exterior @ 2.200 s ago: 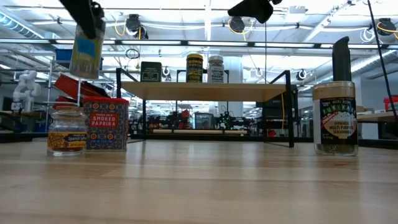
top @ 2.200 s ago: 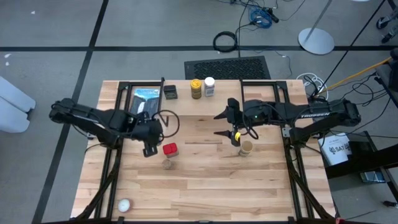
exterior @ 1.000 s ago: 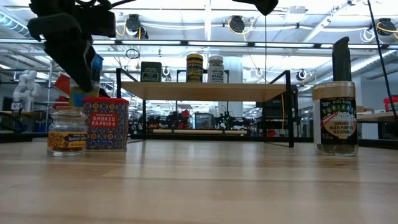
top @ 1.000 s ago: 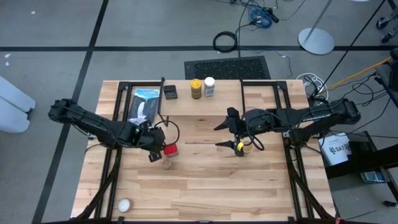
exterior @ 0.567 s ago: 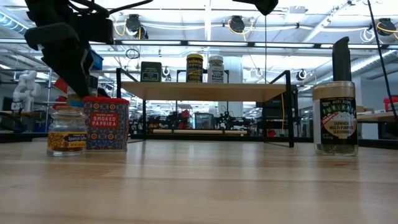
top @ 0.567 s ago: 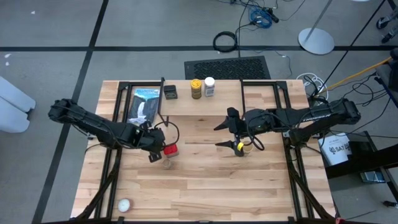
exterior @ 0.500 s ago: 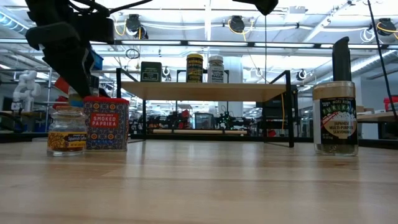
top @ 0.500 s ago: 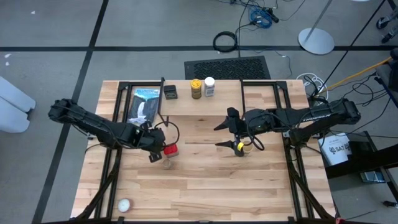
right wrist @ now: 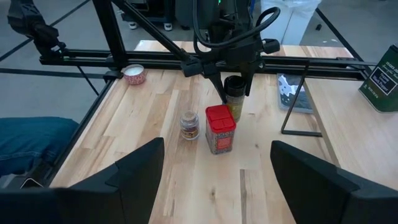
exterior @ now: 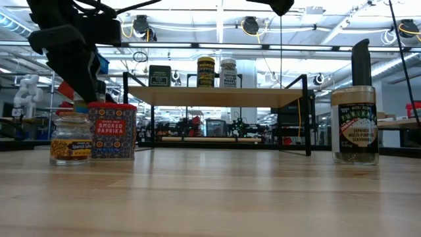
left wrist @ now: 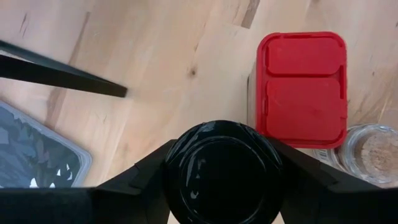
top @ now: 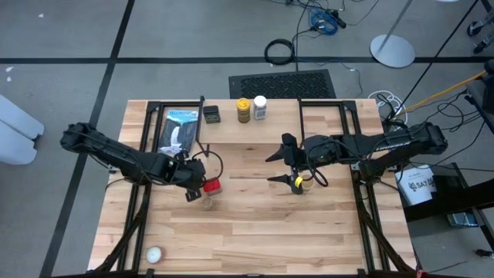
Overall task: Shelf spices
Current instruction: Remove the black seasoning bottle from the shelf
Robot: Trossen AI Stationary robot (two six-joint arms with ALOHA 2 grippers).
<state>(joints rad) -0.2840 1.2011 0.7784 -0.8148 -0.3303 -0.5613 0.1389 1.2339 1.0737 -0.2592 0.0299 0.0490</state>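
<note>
High: left gripper (top: pixel 193 182) pinches a dark-lidded jar (top: pixel 194 179) just beside the red tin (top: pixel 210 185) mid-desk; three spices sit on the shelf (top: pixel 231 123). Right gripper (top: pixel 287 161) spread, empty, by the tan-lidded jar (top: pixel 306 184). Low: shelf top has room right of the white-lidded jar (exterior: pixel 228 72). Left wrist: jar lid centred between the fingers (left wrist: pixel 311 177). Right wrist: jar upright behind the tin. I'd lift straight, clear the tin, then place.

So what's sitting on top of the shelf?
Three spices stand on the shelf: a black square tin, a yellow-lidded jar and a white-lidded jar.
</note>
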